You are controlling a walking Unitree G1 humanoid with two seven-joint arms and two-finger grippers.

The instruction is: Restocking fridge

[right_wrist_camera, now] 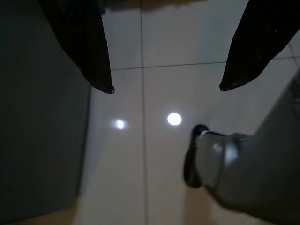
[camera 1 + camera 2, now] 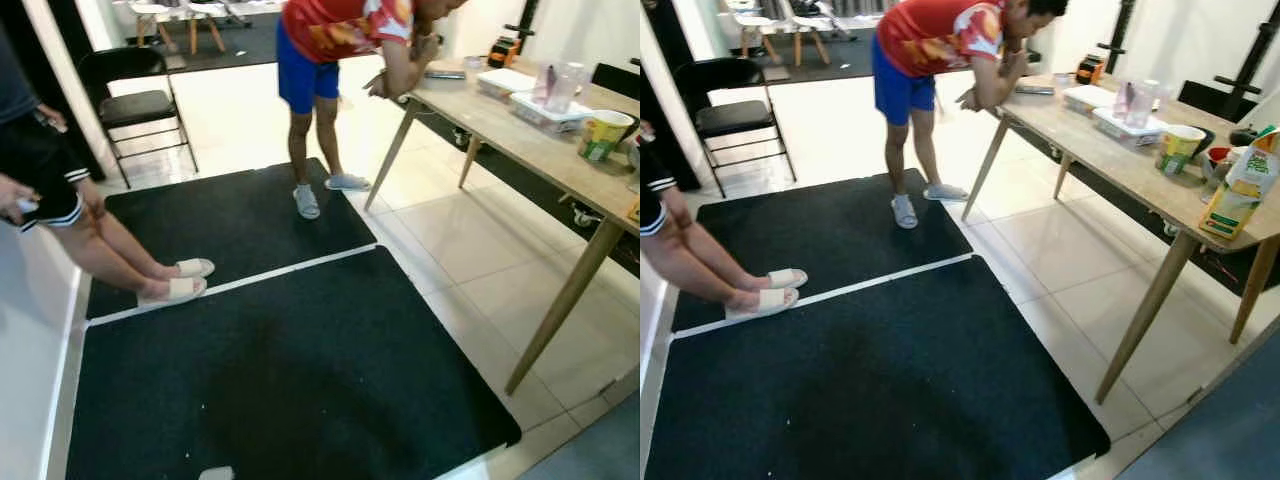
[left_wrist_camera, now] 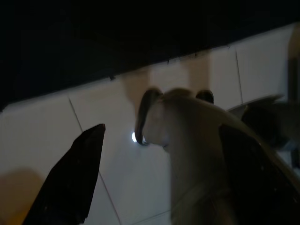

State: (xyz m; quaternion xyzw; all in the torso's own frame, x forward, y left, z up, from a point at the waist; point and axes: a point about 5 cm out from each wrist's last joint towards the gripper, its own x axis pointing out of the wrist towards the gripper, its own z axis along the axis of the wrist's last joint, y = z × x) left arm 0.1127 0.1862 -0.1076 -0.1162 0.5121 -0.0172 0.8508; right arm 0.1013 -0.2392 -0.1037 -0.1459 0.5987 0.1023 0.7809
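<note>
A wooden table [image 2: 1110, 150] stands at the right with groceries on it: a green and yellow juice carton [image 2: 1240, 195] at its near end, a green cup [image 2: 1180, 148] and clear plastic boxes [image 2: 1120, 120] behind. Both arms hang low over the pale tiled floor. In the left wrist view my left gripper [image 3: 161, 129] is open, its black fingers [image 3: 70, 183] wide apart with nothing held. My right gripper [image 1: 166, 88] is open too, pointing down at the tiles beside my own grey foot [image 1: 220, 168].
Two black mats [image 2: 280, 370] cover the floor ahead. A person in a red shirt [image 2: 340, 30] leans on the table's far end. Another person's legs in white slippers [image 2: 175, 285] reach in from the left. A black folding chair [image 2: 135, 100] stands behind.
</note>
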